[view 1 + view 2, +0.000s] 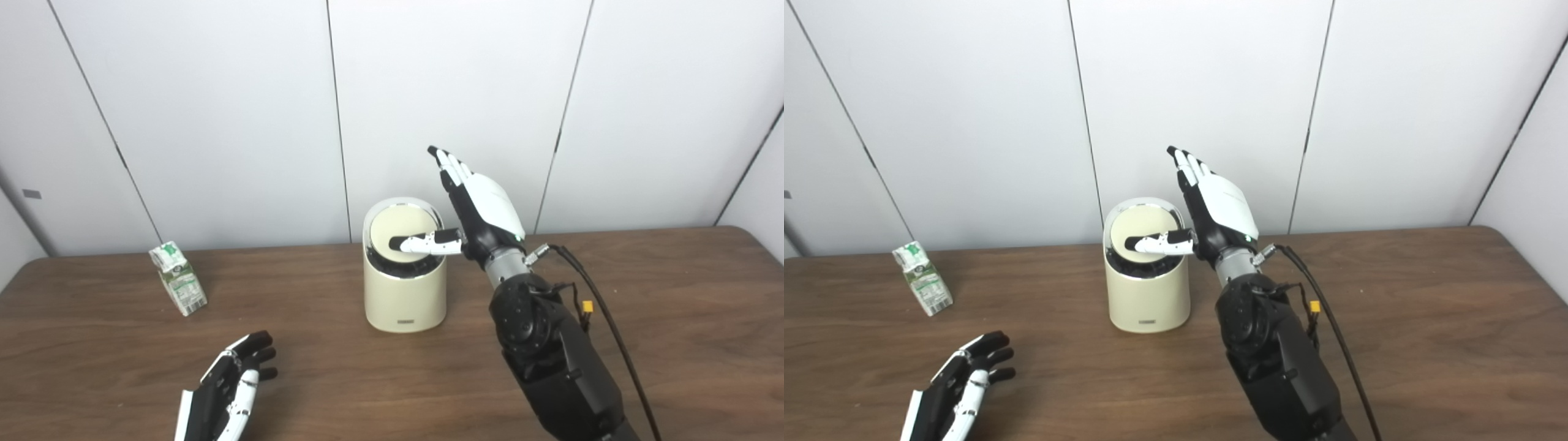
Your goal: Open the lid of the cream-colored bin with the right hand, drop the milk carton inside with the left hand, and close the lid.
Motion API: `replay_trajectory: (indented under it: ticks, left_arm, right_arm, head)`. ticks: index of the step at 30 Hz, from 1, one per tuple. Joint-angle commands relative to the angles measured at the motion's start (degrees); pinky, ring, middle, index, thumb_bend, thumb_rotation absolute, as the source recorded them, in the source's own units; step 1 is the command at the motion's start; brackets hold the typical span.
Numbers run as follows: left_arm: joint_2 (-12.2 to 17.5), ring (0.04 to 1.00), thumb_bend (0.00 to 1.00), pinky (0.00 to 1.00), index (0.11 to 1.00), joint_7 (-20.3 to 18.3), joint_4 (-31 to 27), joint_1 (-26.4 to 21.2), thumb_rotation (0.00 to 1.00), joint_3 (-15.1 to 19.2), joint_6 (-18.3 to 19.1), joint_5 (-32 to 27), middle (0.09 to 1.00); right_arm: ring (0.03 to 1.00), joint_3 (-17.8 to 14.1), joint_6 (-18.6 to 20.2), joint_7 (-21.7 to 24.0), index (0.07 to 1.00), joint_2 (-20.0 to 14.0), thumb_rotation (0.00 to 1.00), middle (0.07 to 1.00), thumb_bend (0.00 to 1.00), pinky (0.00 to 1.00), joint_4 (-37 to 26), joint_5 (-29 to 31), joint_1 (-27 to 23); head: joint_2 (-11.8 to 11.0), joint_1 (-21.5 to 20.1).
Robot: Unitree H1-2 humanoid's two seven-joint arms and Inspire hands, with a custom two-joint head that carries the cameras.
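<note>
Milk carton [179, 277] stands well apart from open left hand [229, 383], beyond it.

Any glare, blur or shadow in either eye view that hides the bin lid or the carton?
Left eye view: even light, no glare; the cream-coloured cylindrical bin and its round lid are sharp, the right hand thumb crossing the lid. Right eye view: the small green-and-white milk carton print is too soft to read; the left hand is cropped.

lab test booth - bare white wall panels [453, 92], plain wooden table [674, 294].
</note>
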Motion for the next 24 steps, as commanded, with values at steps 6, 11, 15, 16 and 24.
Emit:
replay_trajectory:
  ticks: [6, 11, 15, 16, 24]
  left_arm:
    - [-0.7, 0.767, 0.2, 0.68, 0.774, -0.2, -0.3, 0.1, 0.5, -0.5, -1.2, -0.1, 0.782]
    - [-0.6, 0.768, 0.2, 0.68, 0.772, -0.1, -0.2, 0.0, 0.52, -0.6, -1.5, 0.1, 0.782]
    - [-0.7, 0.765, 0.2, 0.67, 0.771, 0.0, -0.4, 0.1, 0.52, -0.6, -1.3, 0.2, 0.78]
    - [-0.7, 0.764, 0.2, 0.67, 0.77, 0.0, -0.5, 0.1, 0.52, -0.7, -1.3, 0.3, 0.779]
    - [-0.9, 0.766, 0.19, 0.67, 0.773, 0.0, -0.4, -0.3, 0.52, -0.9, -1.0, 0.3, 0.781]
  right_arm:
    - [1.0, 0.5, -1.9, -2.7, 0.968, -1.9, 0.36, 1.0, 0.86, 1.0, 2.5, -2.3, -1.7]
    - [1.0, 1.8, -1.7, -3.2, 0.964, -3.0, 0.33, 1.0, 0.83, 1.0, 3.8, -3.6, -1.3]
    - [1.0, 2.3, -1.4, -3.0, 0.971, -3.7, 0.29, 1.0, 0.8, 1.0, 4.3, -4.3, -1.1]
    - [1.0, 2.3, -1.3, -3.0, 0.968, -3.8, 0.27, 1.0, 0.8, 1.0, 4.2, -4.5, -0.9]
    - [1.0, 3.2, -1.8, -3.3, 0.961, -4.5, 0.23, 0.997, 0.84, 0.99, 3.1, -5.7, 0.9]
  head:
    - [0.1, 0.0]
    - [0.1, 0.0]
    - [0.3, 0.0]
    - [0.4, -0.1]
    - [0.2, -0.1]
